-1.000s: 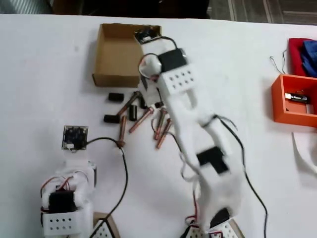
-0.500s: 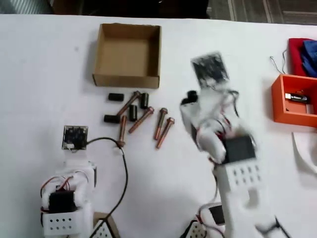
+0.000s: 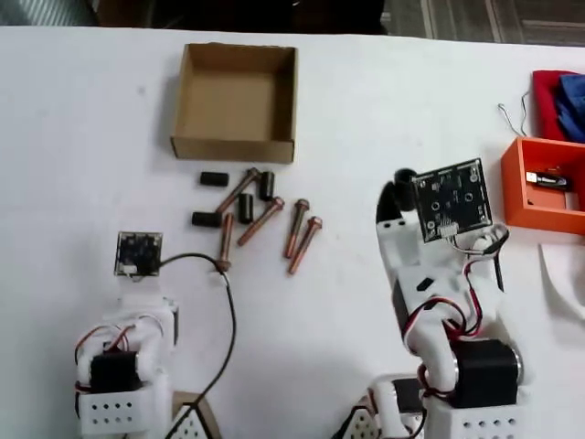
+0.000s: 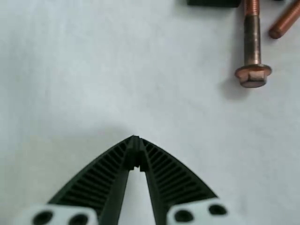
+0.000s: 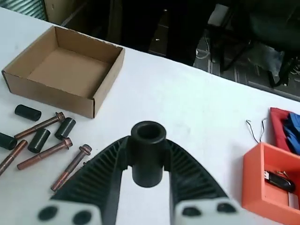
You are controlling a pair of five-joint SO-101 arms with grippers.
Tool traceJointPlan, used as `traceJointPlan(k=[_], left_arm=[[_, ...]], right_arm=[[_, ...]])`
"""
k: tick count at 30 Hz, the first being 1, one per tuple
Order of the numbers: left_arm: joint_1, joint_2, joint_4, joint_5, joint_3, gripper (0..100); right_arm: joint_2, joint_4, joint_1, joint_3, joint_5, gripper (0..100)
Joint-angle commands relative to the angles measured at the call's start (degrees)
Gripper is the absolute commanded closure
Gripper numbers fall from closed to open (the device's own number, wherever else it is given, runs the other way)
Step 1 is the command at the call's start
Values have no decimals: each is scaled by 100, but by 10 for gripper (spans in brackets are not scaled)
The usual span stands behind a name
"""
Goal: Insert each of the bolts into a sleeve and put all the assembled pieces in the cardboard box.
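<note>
My right gripper (image 5: pixel 148 143) is shut on a black sleeve (image 5: pixel 148 159), which it holds upright above the table, right of the pile. In the high view this gripper (image 3: pixel 395 197) sits well right of the bolts, with the sleeve (image 3: pixel 403 176) at its tip. Several copper bolts (image 3: pixel 263 220) and several loose black sleeves (image 3: pixel 246 208) lie below the open cardboard box (image 3: pixel 238 101), whose inside looks bare. My left gripper (image 4: pixel 135 141) is shut and holds nothing, low over the table, with one bolt (image 4: pixel 252 47) just ahead of it.
An orange bin (image 3: pixel 539 187) holding a small dark item stands at the right edge, with red and blue cloth (image 3: pixel 558 101) behind it. A black cable (image 3: pixel 224 311) runs from the left arm (image 3: pixel 123 366) across the table toward the front edge.
The right arm has swung back from beside the box, over the pile, to the right side of the table, with the sleeve in its gripper. The left arm has not moved.
</note>
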Motion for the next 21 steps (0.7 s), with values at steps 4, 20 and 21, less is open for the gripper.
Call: traceJointPlan(k=[4,20,21], left_arm=[[-9,-141,-519,-1029,92,972],[-1284,-123,-5020,-1143,-48,972],[-1178,-123,-5029,-1125,-189,972]], right_arm=[[-66,215,330,-53,53,977],[-57,532,330,-44,571,976],[-57,532,330,-44,571,976]])
